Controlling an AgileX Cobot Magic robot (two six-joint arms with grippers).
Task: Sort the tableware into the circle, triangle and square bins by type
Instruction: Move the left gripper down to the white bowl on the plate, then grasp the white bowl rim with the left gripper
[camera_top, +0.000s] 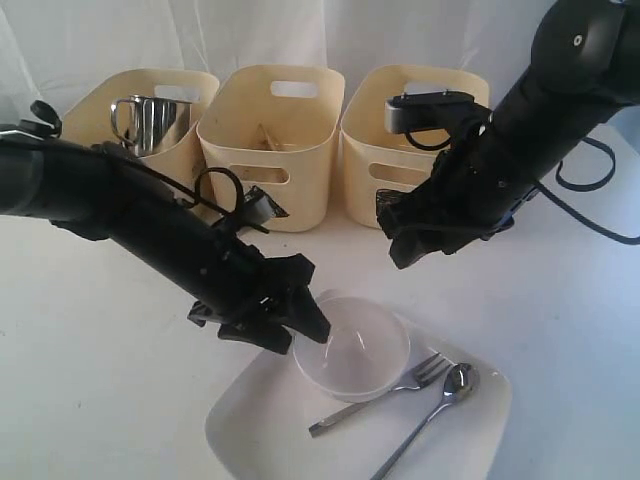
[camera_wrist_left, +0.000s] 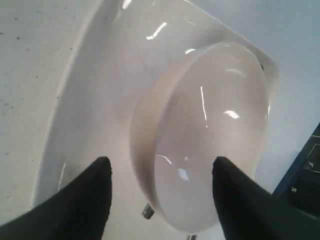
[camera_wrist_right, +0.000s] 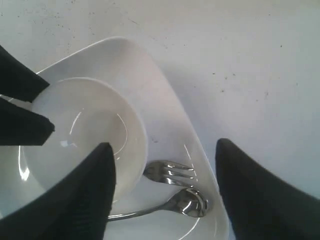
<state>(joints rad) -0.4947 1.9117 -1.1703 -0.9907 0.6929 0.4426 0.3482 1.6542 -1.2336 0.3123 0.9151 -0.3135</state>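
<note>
The tableware is sitting partly in the bins and partly on the table in front. The left arm is reaching low across the table, its left gripper (camera_top: 305, 335) spread wide at the near rim of the white bowl (camera_top: 355, 350). Whether the fingers are touching the rim I cannot tell. The right gripper (camera_top: 398, 240) is hanging above the table in front of the bins, jaws wide and holding nothing.

Three cream bins are standing side by side at the back. The left bin (camera_top: 90, 115) is holding a steel mug (camera_top: 155, 122), upright, handle to the left. The middle bin (camera_top: 310, 150) is showing thin brown sticks (camera_top: 266, 138), seemingly the chopsticks. The right bin (camera_top: 365, 150) is partly covered by the right arm, so its contents are hidden.

The white plate (camera_top: 260, 430) is lying in front, carrying the bowl, which is standing upright. Just beside the bowl, the fork (camera_top: 378, 396) and the spoon (camera_top: 420, 428) are lying next to each other on the plate.
</note>
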